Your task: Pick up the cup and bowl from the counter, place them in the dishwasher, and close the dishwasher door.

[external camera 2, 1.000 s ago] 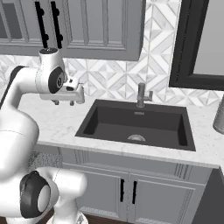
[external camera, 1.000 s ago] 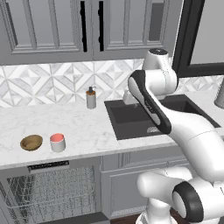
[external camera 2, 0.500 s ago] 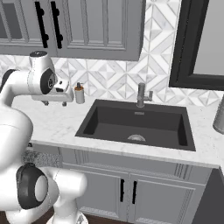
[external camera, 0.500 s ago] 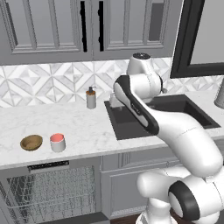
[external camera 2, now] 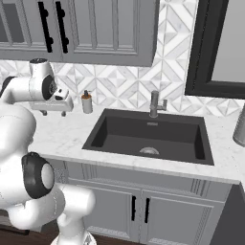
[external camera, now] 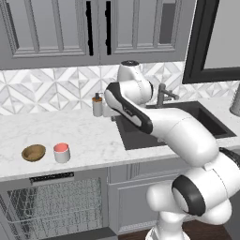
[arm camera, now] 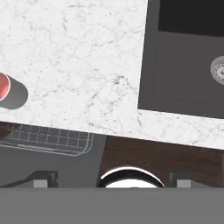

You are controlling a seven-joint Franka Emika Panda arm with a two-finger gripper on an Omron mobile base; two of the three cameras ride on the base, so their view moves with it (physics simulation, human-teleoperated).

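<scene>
The white cup (external camera: 61, 153) with its red-pink inside stands near the counter's (external camera: 89, 136) front edge, and the brown bowl (external camera: 33, 153) lies just left of it. Below them the dishwasher (external camera: 51, 206) is open, with its grey wire rack (external camera: 56, 208) showing and the dishwasher door (external camera: 89, 233) folded down. My gripper (external camera 2: 54, 113) hangs open above the counter, left of the sink and in front of the soap bottle, well to the right of the cup. In the hand view the gripper (arm camera: 113, 179) is empty and the cup (arm camera: 5, 89) sits at the left edge.
A beige soap dispenser (external camera: 97, 105) stands against the backsplash close to my hand. The dark sink (external camera 2: 148, 136) with its faucet (external camera 2: 155, 104) lies to the right. Grey wall cabinets (external camera: 70, 33) hang overhead. A grey canister (external camera 2: 240, 127) stands at the far right.
The arm has swung left from over the sink to above the counter beside the soap dispenser. The jaws have stayed open.
</scene>
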